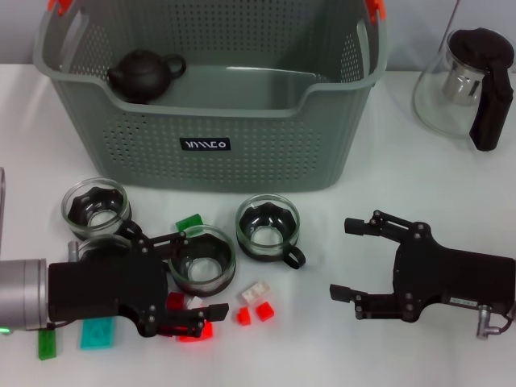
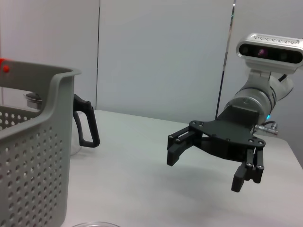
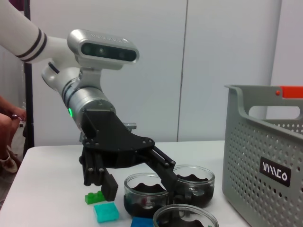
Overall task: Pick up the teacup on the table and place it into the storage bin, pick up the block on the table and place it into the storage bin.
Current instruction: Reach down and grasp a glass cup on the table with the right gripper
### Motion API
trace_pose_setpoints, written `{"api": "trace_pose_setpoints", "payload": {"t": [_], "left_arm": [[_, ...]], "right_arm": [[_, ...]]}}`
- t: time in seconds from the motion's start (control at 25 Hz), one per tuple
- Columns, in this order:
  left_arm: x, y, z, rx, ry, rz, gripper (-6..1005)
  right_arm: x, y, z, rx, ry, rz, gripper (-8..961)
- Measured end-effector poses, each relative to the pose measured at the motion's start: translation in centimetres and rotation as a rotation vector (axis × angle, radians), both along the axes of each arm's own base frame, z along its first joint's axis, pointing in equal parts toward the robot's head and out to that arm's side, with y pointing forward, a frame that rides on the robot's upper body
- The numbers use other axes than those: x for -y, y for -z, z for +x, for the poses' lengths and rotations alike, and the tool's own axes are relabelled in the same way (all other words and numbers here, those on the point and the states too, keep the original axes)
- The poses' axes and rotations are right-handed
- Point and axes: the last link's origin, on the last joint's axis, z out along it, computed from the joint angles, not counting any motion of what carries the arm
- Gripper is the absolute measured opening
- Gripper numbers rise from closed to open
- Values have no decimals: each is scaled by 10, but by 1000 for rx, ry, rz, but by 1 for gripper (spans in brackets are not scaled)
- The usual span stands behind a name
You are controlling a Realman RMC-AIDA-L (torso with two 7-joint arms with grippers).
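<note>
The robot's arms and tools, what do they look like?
Both end in a matte black two-fingered tool, the left tool and the right tool, built from bolted linkage bars. Each wrist is a silver-grey cylinder carrying a silver camera bar, with a small light, green on the left and blue on the right. The left arm's upper section is white with dark bands.

Lighting is bright, even and diffuse from overhead. Shadows on the white tabletop point(image 1: 379, 201) are soft and faint. Mild glare marks the glass pitcher point(image 1: 451, 85). The head view is slightly soft; both wrist views are reasonably sharp.
</note>
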Motion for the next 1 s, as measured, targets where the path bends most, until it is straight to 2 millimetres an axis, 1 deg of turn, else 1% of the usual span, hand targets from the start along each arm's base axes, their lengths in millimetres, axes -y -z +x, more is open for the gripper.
{"api": "trace_pose_setpoints", "payload": {"t": [0.44, 0.88, 1.0], "left_arm": [[1, 3, 2, 2, 6, -13, 886], [1, 3, 2, 6, 4, -7, 886], [0, 2, 1, 4, -4, 3, 886]], "right_arm": [[4, 11, -4, -35, 22, -30, 940], [5, 11, -4, -41, 36, -31, 939], [6, 9, -6, -70, 46, -42, 938]]}}
